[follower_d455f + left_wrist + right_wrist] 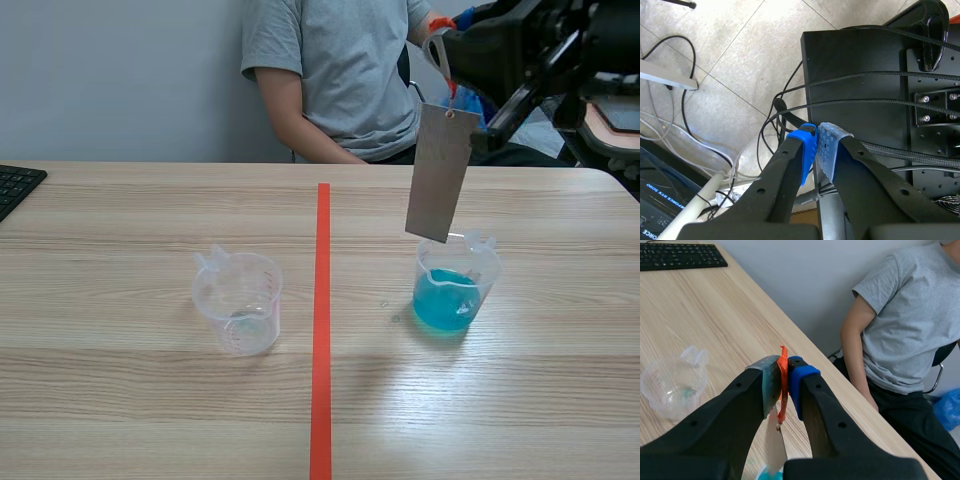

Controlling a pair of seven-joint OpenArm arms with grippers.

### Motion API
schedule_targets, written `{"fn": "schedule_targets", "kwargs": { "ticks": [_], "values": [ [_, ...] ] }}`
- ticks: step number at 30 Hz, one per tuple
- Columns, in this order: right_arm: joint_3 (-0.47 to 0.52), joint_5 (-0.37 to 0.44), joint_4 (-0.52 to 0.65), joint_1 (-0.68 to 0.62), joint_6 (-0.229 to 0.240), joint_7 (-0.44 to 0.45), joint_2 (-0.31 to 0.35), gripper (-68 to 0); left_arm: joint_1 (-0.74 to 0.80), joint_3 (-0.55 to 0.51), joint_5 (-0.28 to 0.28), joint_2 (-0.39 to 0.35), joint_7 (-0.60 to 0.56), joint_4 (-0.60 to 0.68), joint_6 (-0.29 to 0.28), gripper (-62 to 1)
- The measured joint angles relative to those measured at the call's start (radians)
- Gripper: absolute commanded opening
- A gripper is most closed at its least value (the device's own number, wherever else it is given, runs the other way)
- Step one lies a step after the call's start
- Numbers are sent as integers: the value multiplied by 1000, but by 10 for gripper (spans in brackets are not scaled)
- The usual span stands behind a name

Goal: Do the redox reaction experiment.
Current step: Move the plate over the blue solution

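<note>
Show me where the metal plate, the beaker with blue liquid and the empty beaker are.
metal plate [438,172]: scene view, middle of its flat face.
beaker with blue liquid [485,265]: scene view, clear wall above the liquid.
empty beaker [238,300]: scene view, front wall.

A plain pale wall [120,80] stands behind the light wooden worktop [150,400]. A black keyboard [18,185] lies at its left edge. A person [340,80] in a grey T-shirt sits across on a dark chair [946,354]. Loose cables [670,50] cross the pale floor tiles [720,75].
</note>
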Motion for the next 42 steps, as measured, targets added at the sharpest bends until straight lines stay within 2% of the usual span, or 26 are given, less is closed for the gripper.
{"fn": "schedule_targets", "kwargs": {
  "ticks": [6,10,12,14,16,18,20,23,30,36,40,42],
  "values": [
    [0,116,0,0,0,115,172,-664,15,0,-11,-11,-16,14,0,-562],
    [0,159,-23,0,0,167,229,-664,73,-11,-63,-50,-65,70,0,-562],
    [0,171,-50,0,1,177,244,-664,107,-36,-64,-67,-81,98,0,-562],
    [0,170,-81,0,8,193,248,-664,142,-61,-64,-81,-103,124,0,-562],
    [0,170,-114,0,43,203,248,-664,175,-81,-64,-93,-131,151,-1,-562],
    [-1,170,-144,0,42,220,247,-664,210,-105,-66,-102,-158,180,-1,-562],
    [-1,169,-172,0,48,226,247,-664,244,-128,-80,-112,-187,208,-1,-562],
    [-1,169,-204,0,84,238,245,-664,282,-153,-101,-136,-234,248,-1,-562],
    [-1,169,-210,0,87,243,245,-664,291,-158,-101,-227,-253,339,-1,-562],
    [-1,169,-210,0,87,245,245,-664,273,-158,-97,-281,-340,415,-1,-562],
    [-1,169,-210,0,87,245,245,-664,226,-158,-59,-299,-351,458,-1,-562],
    [-1,169,-210,0,87,245,245,-664,193,-158,-12,-300,-351,471,-16,-562]
  ]
}}
